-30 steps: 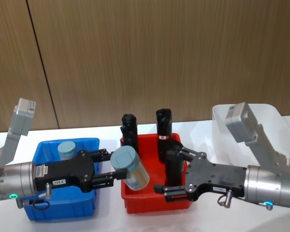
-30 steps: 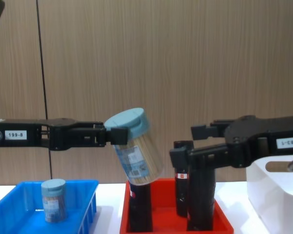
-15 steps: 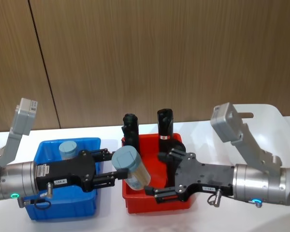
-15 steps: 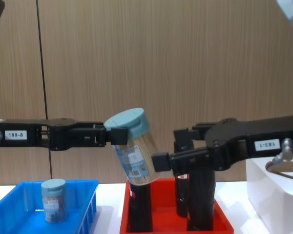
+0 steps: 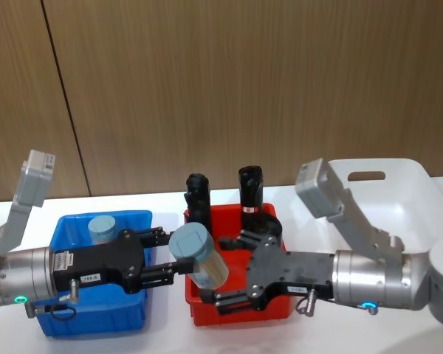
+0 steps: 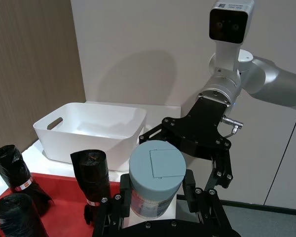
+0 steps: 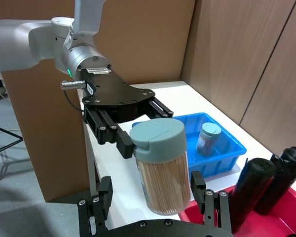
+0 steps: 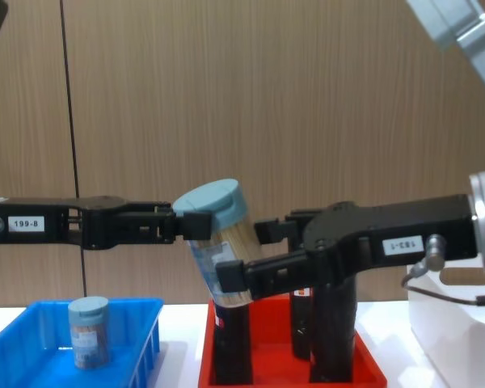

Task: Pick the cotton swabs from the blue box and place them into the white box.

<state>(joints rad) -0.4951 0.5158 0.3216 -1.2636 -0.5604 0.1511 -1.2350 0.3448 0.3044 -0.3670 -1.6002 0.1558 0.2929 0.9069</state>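
A: Jaws of the left gripper clenched on 1 jar, just under its lid. Jaws of the right gripper released, spread either side of the jar's clear body.

B: And where, exactly?

A: Held aloft and tilted, over the near left corner of the red tray. Blue box to the left, white box far right. A 2nd jar upright in the blue box.

B: Looks like a handover. Best way through it?

A: Centre the right pads on the body, well below the left fingers. Match the tilt, then close firmly. Release the left only once the right grip seems sure. Afterwards, lift clear of the black packs before swinging right.
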